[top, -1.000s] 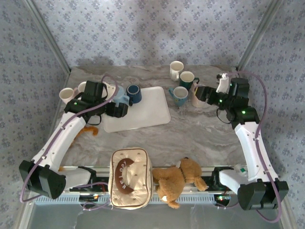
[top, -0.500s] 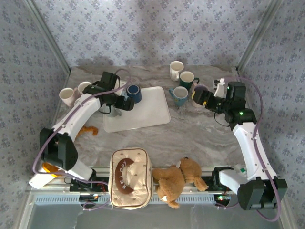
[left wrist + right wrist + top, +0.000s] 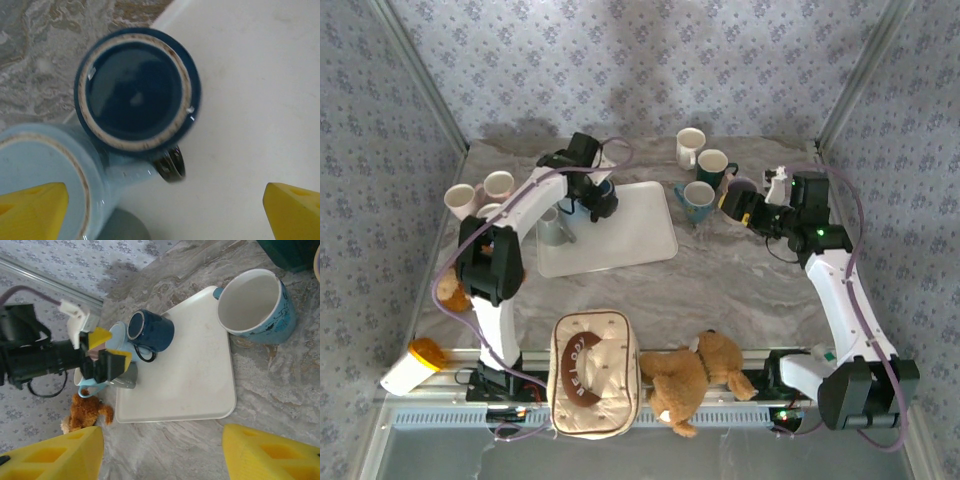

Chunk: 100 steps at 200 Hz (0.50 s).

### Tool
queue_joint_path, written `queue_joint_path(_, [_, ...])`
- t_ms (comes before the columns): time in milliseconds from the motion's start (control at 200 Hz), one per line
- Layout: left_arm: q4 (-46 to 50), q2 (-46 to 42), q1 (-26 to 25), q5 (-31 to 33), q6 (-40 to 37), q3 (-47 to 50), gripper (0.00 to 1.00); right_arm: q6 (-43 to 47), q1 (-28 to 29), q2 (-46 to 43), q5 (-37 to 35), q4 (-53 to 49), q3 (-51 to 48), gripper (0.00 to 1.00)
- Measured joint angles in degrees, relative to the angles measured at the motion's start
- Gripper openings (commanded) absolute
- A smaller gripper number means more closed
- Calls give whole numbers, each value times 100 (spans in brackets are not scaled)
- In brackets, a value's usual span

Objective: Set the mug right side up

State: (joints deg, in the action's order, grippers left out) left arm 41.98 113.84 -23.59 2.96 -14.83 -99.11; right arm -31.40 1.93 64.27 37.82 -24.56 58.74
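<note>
Lining up on the upturned mug

Dark blue glazed ceramic mug [image 3: 137,95] stands base-up at the corner of the white plastic tray [image 3: 250,90], just beside a pale blue mug [image 3: 40,170]. The left gripper [image 3: 162,212] hovers above, released wide and empty. It should descend centred, straddling the body clear of the handle and the neighbour. The right gripper [image 3: 162,455] is spread, empty and well apart.

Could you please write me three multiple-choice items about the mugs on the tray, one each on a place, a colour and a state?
1. Where does the dark blue mug stand?
A on a wooden shelf; B on the white tray, near its edge; C in a sink.
2. What colour is the neighbouring mug beside it?
A red; B black; C light blue.
3. How does the dark blue mug stand?
A base up; B rim up; C on its side.

Answers: 1 B, the left wrist view shows the tray under it. 2 C, its glaze is pale blue. 3 A, its unglazed foot ring faces the camera above.
</note>
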Motion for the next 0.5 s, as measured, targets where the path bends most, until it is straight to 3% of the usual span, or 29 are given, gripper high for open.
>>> queue_joint_path(500, [4, 1375, 9, 247, -35, -1720, 100, -216, 2, 179, 107, -7, -11, 66])
